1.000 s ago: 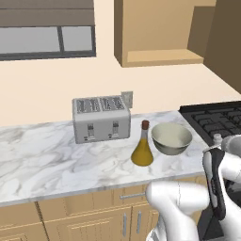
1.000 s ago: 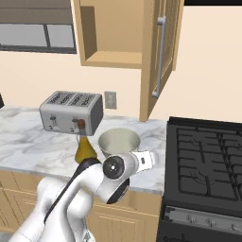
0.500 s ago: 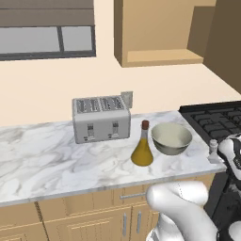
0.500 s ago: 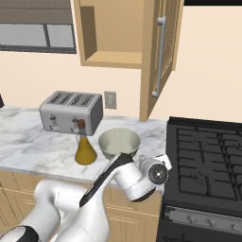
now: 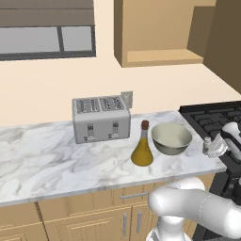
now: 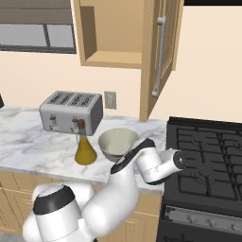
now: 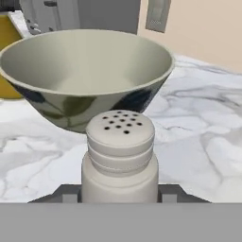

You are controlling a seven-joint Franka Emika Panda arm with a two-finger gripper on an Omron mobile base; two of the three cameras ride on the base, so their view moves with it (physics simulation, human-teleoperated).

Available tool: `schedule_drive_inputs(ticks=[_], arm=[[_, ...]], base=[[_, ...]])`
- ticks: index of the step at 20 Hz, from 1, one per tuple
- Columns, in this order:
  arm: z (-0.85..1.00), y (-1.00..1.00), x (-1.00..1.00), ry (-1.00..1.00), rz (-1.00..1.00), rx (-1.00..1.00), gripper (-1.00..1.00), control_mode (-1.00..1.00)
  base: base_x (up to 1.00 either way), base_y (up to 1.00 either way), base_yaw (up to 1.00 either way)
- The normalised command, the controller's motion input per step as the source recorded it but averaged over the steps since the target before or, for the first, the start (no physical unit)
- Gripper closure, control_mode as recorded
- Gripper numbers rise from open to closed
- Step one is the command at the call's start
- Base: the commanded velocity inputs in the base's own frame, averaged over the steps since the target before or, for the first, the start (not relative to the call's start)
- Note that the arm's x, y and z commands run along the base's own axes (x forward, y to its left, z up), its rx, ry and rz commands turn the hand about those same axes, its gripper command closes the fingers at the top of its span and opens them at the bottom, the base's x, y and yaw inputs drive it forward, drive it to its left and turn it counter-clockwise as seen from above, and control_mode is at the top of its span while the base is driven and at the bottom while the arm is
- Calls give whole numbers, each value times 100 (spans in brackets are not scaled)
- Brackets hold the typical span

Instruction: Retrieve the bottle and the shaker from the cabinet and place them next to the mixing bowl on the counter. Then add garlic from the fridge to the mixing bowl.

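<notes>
My gripper (image 7: 118, 194) is shut on the shaker (image 7: 120, 156), a small pale cylinder with a holed cap, upright between the jaws. Right behind it stands the mixing bowl (image 7: 85, 71), empty with a pale inside. From the left base view the shaker (image 5: 207, 144) is low over the counter (image 5: 52, 160) near its right end, just right of the bowl (image 5: 172, 138), with the gripper (image 5: 212, 147) reaching in from the right. I cannot tell whether the shaker touches the marble. The bottle (image 5: 142, 150) of yellow oil stands left of the bowl. The cabinet (image 6: 116, 35) hangs open above.
A silver toaster (image 5: 101, 118) sits at the wall behind the bottle. A black stove (image 6: 208, 151) adjoins the counter's right end. The cabinet's open door (image 6: 160, 56) juts out above the bowl. My arm's elbow (image 6: 142, 160) crosses in front of the counter edge.
The arm has swung from upright in front of the counter to reaching in from the right over the stove. The shaker has stayed in the grip, close to the bowl's right side.
</notes>
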Motion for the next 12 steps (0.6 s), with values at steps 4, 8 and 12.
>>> schedule_drive_inputs(ticks=[4, 8, 12], arm=[[-43, -1, 27, -6, 18, 22, 100, -100], [-14, 0, 27, -2, 11, 2, 100, -100], [-13, 0, 29, -5, 3, 0, 100, -100]], base=[[0, 0, 0], [0, 0, 0], [0, 0, 0]])
